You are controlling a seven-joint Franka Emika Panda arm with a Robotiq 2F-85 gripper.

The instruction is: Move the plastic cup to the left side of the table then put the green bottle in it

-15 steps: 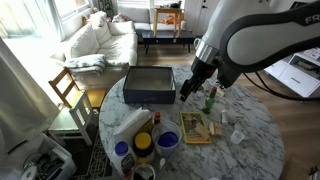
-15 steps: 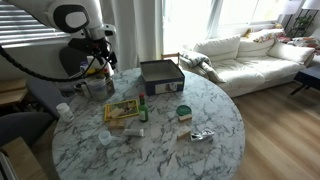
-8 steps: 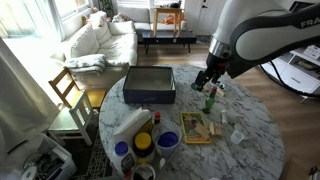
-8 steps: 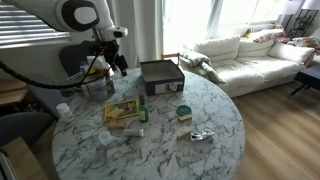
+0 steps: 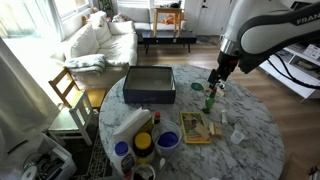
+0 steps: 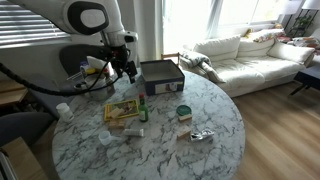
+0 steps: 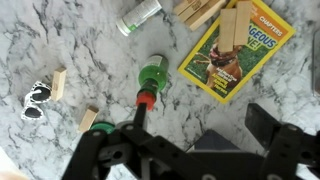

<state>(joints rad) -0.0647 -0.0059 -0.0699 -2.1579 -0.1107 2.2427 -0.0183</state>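
Two fingers of the gripper (image 7: 200, 122) stood spread, gripping nothing, as I hovered over the table (image 7: 60, 30). The green bottle (image 7: 151, 76) stood upright beside a magazine (image 7: 237, 45), its base hidden from above. The plastic cup (image 5: 168, 140) sat well apart near the table edge, cut out of my wrist view.

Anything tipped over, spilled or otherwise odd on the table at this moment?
A small clear container with a green end lies on its side beside the magazine, with loose wooden blocks scattered nearby. The green bottle stands upright; no spill shows.
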